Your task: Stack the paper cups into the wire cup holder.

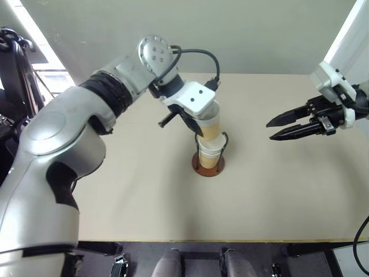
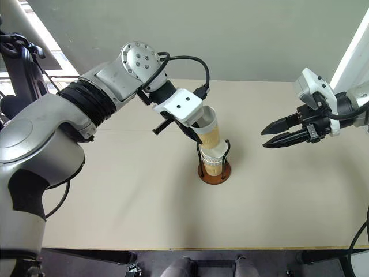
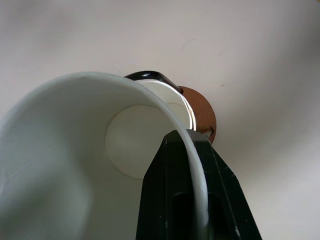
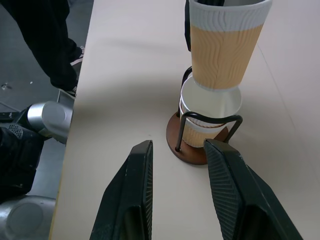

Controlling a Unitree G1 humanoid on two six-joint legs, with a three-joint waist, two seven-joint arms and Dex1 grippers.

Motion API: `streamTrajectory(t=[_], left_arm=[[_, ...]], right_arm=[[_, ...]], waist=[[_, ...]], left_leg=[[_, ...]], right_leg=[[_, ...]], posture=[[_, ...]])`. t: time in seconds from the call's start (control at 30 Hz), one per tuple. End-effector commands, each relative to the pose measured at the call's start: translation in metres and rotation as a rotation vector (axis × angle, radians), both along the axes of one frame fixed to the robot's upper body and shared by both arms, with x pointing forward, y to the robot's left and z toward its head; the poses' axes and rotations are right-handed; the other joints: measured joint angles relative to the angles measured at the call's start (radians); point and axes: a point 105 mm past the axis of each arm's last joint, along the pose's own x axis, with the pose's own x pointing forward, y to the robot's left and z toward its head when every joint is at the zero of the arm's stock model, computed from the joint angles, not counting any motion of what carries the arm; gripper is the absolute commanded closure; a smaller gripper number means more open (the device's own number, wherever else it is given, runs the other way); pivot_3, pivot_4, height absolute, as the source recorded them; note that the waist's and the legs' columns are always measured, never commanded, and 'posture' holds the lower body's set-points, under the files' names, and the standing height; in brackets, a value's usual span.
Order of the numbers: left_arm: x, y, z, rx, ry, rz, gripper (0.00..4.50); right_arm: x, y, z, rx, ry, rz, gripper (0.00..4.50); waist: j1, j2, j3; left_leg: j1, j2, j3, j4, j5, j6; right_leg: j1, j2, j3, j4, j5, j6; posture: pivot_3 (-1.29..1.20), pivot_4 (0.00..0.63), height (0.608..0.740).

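The tan-orange ribbed paper cup with white rim (image 4: 226,44), light and thin-walled, would likely crush if squeezed hard; its rim is the sensible hold. The left gripper (image 2: 196,130) is clamped on that rim, one finger inside (wall pinched), the cup tilted just above the white-rimmed cup (image 4: 210,108) seated in the brown-based black wire cup holder (image 4: 192,149). The right gripper (image 1: 288,127) stands well apart, jaws parted, empty.
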Motion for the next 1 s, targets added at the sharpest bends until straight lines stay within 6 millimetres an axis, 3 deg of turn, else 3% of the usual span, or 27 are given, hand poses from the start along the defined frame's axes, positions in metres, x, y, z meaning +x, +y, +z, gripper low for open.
streamTrajectory(t=[0.03,0.23,0.33,0.6,0.7,0.83,1.0], left_arm=[[-0.003,0.000,0.006,0.009,-0.008,-0.026,4.48],[-0.005,-0.003,0.003,0.017,0.012,-0.029,4.48],[-0.006,-0.002,0.001,0.028,0.017,-0.030,3.86],[-0.006,-0.002,-0.001,0.019,0.023,-0.035,1.05],[-0.006,-0.009,0.008,-0.064,0.044,-0.021,0.04],[-0.005,-0.024,0.042,-0.361,0.133,0.011,0.04],[0.011,-0.005,0.081,-0.738,0.334,0.193,0.04]], right_arm=[[-0.007,-0.001,0.012,0.007,-0.043,0.010,2.92],[-0.008,-0.002,0.011,0.002,-0.041,0.008,2.92],[-0.008,-0.002,0.010,-0.002,-0.040,0.004,2.92],[-0.007,-0.002,0.010,-0.002,-0.039,0.005,2.92],[-0.006,-0.003,0.010,-0.004,-0.042,-0.002,2.92],[0.001,-0.006,0.010,0.022,-0.057,-0.047,2.92],[0.027,-0.011,0.013,0.131,-0.120,-0.207,2.92]], waist=[[0.000,0.000,0.000],[0.000,0.000,0.000],[0.001,0.000,0.000],[0.000,0.000,0.000],[0.001,0.000,0.000],[0.002,0.000,0.000],[-0.002,0.001,0.000]], left_leg=[[0.000,-0.001,0.001,0.000,0.000,0.000],[0.000,-0.001,0.001,0.000,0.000,0.000],[0.000,-0.001,0.001,0.000,0.000,0.000],[0.000,-0.001,0.000,0.000,0.000,0.000],[0.000,-0.001,0.000,0.000,0.000,0.000],[0.000,-0.001,-0.001,0.000,0.000,0.000],[0.002,-0.001,0.001,-0.001,-0.001,0.001]], right_leg=[[0.000,0.000,-0.001,0.000,0.000,0.000],[0.000,0.000,-0.001,0.000,0.000,0.000],[0.001,0.000,-0.001,0.000,0.000,0.001],[0.001,-0.001,0.000,0.000,0.000,0.001],[0.001,0.000,-0.001,0.000,0.000,0.001],[0.001,-0.001,-0.001,-0.001,0.000,0.001],[0.001,-0.001,0.000,-0.001,0.000,0.001]], posture=[[0.00,0.150,0.740],[0.00,0.150,0.740],[0.00,0.150,0.740],[0.00,0.150,0.740],[0.00,0.150,0.740],[0.00,0.150,0.740],[0.00,0.150,0.740]])
